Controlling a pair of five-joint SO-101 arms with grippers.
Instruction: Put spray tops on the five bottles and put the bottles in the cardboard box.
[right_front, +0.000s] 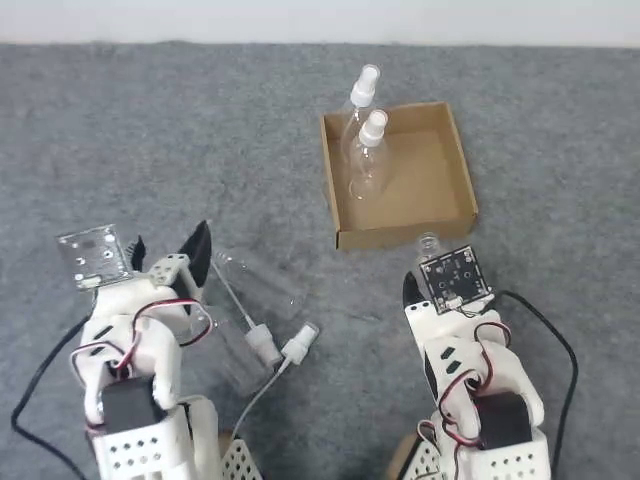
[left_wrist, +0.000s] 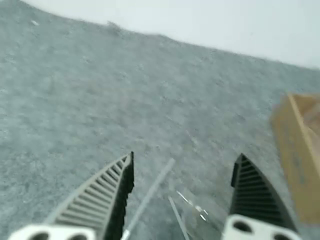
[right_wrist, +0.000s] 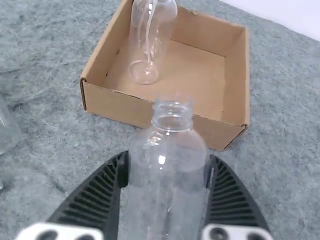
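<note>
Well, my right jaws (right_wrist: 167, 161) were closed round the body of an uncapped bottle (right_wrist: 172, 130), holding it upright with its open neck above the fingertips. Just beyond those jaws sat the cardboard box (right_wrist: 110, 104). In the corner farthest from them stood two capped bottles (right_front: 368, 160), tops already on.

My left jaws (left_wrist: 186, 159) were spread wide and held nothing. Below and between them a thin dip tube (left_wrist: 150, 192) lay on the grey desk (left_wrist: 100, 90). Beside those jaws, towards my right arm, two loose spray tops (right_front: 300, 343) rested close together among the lying bottles (right_front: 262, 283), which were clear and hard to outline.

I judged the step in hand to be capping the third bottle: it was gripped and presented, but no top was in my left jaws yet. The next move called for the left jaws to come down on one spray top and pinch its head, not the tube. They would then lift it and thread the tube into the open neck. The tube's flex could make it miss the neck.
</note>
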